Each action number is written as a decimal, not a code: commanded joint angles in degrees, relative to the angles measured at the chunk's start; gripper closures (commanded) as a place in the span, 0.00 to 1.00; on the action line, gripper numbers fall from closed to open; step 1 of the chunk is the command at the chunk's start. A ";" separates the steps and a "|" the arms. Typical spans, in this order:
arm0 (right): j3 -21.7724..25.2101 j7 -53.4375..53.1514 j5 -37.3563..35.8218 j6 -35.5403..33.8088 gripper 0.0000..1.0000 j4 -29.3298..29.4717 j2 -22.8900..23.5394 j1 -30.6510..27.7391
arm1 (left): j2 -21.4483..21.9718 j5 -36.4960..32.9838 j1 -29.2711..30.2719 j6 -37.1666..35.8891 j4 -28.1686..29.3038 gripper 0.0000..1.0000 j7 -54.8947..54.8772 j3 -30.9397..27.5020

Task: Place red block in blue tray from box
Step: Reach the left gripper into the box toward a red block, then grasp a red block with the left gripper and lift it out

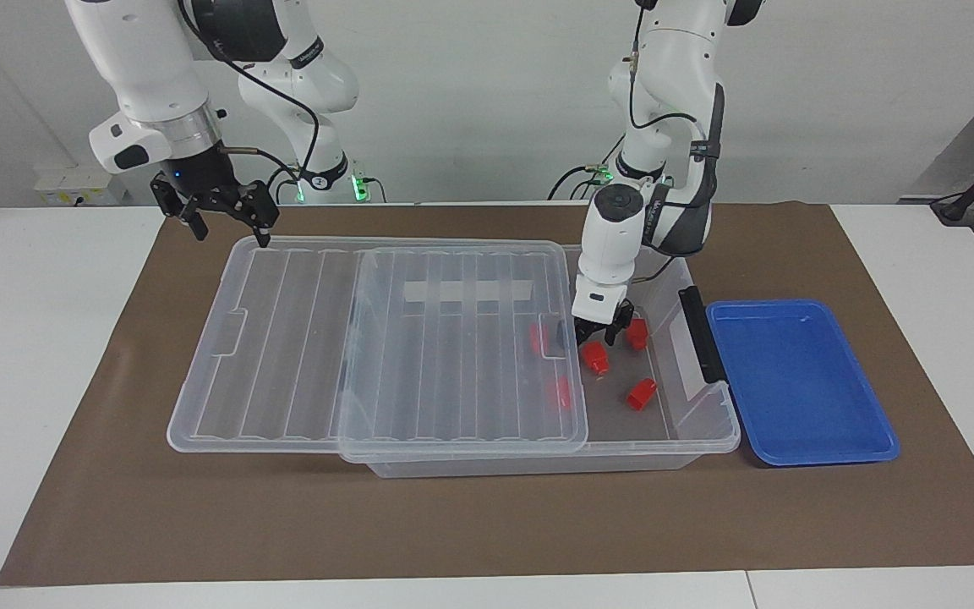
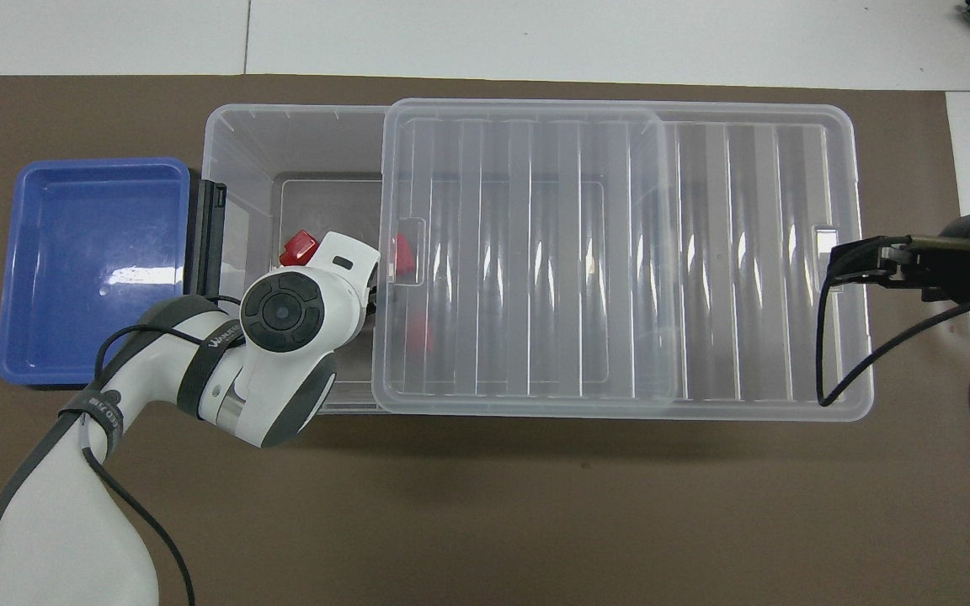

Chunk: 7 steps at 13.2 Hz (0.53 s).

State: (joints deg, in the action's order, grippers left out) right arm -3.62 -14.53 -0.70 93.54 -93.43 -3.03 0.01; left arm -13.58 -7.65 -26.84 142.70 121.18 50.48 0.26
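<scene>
Down inside the uncovered end of the box (image 1: 711, 433) with the left jaws, fingers (image 1: 621, 326) apart, tips set right at the red block (image 1: 595, 357) on the box floor; cannot tell whether touching it yet. Just beside those jaws, toward the left arm's end of the worktop (image 1: 30, 338), a second red block (image 1: 637, 332). A little off from the jaws, farther from the robots than the first block, a third (image 1: 641, 393). Toward the right arm's end from the jaws, two more red blocks (image 1: 538, 338) seen dimly under the ribbed clear lid (image 1: 453, 364) covering the rest of the box. Past the box wall and its dark latch (image 1: 701, 334) from the left jaws, well clear of them, the blue tray (image 1: 800, 381), flat on the brown mat (image 1: 115, 507) and just beside the box. Moving the right jaws, raised over the edge of the clear plastic at the right arm's end, fingers (image 1: 263, 230) apart, gripping nothing.
</scene>
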 commanded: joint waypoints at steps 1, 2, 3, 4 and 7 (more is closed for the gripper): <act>-0.16 -1.65 0.88 -5.89 0.00 10.09 5.13 -0.10 | -0.66 -1.49 -0.23 2.41 0.02 0.39 0.76 -0.44; -0.16 -1.65 0.53 -7.30 0.00 11.07 5.22 -0.18 | -0.83 -1.49 -0.32 2.41 0.02 0.48 0.76 -0.44; -0.07 -1.65 0.35 -7.49 0.00 11.25 5.23 -0.19 | -0.84 -1.49 -0.23 2.41 0.02 0.59 0.76 -0.44; -0.07 -1.65 0.44 -7.41 0.00 10.38 4.62 -0.36 | -0.84 -1.58 -0.32 2.32 0.02 0.72 0.50 -0.53; -0.07 -1.12 0.52 -7.84 0.00 5.47 1.63 -0.62 | -0.84 -1.58 -0.32 1.36 0.02 0.99 -0.91 -0.53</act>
State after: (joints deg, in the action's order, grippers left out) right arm -3.37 -15.17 -0.70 86.12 -85.00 0.52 0.18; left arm -13.98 -7.81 -26.84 143.97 121.18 50.04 0.26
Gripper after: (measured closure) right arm 0.000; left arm 0.656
